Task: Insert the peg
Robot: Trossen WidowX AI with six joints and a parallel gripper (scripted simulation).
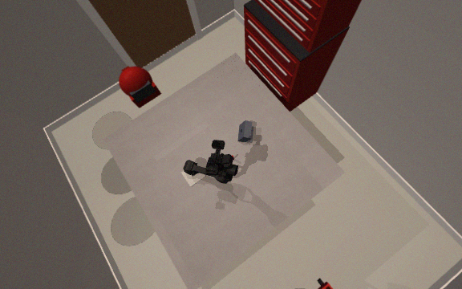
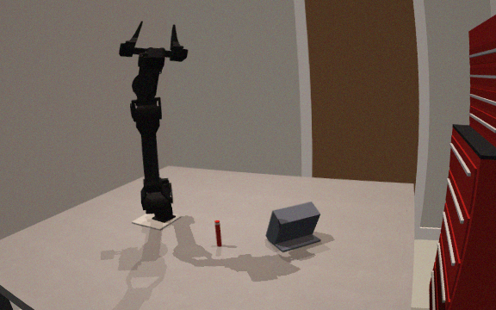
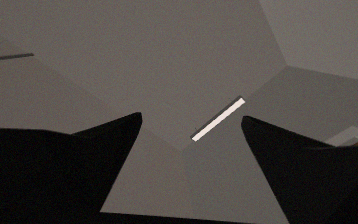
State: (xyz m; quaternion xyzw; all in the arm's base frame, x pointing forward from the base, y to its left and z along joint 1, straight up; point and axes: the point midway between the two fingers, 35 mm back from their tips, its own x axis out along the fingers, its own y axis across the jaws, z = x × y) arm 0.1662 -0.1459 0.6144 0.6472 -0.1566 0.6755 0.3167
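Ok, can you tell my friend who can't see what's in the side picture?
A black robot arm stands straight up, its open gripper empty and pointing at the ceiling. On the table, a small red peg stands beside a grey sloped panel.
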